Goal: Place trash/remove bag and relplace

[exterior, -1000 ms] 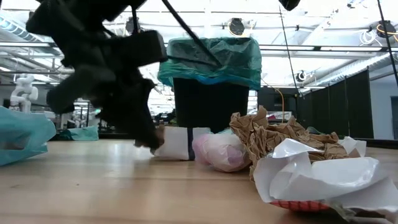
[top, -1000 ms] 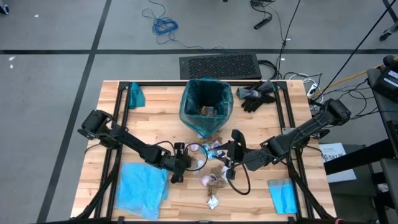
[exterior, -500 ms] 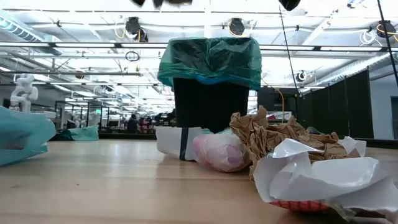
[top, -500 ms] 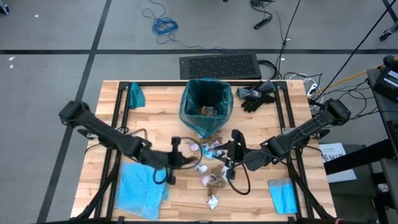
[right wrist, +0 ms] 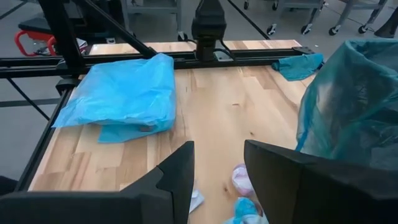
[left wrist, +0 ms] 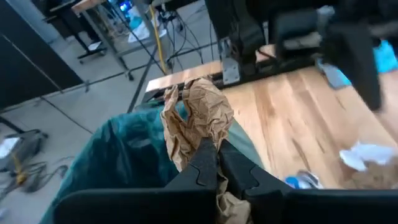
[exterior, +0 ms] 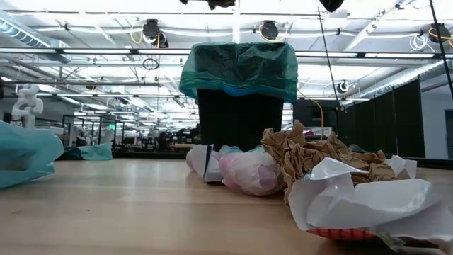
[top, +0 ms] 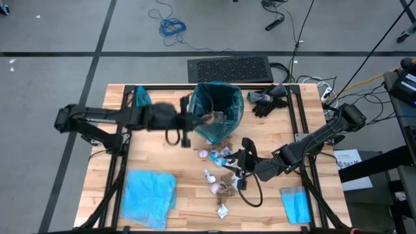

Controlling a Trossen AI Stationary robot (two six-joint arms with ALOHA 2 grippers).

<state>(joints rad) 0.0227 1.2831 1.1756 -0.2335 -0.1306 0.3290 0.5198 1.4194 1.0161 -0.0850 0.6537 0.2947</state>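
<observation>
One crumpled brown paper wad [left wrist: 198, 118] is pinched tight in the left gripper [top: 198, 119], right above the dark teal plastic bin bag [top: 216, 110], ready to drop in. More small crumpled scraps [top: 220, 184] lie beside the right gripper [top: 238, 170], which waits low with fingers apart, holding nothing.

Dark jointed arms (black cables looped).

Teal bag [exterior: 241, 69] lines the black bin [exterior: 239, 117] — crumpled trash [exterior: 311, 161] lies in front.
</observation>
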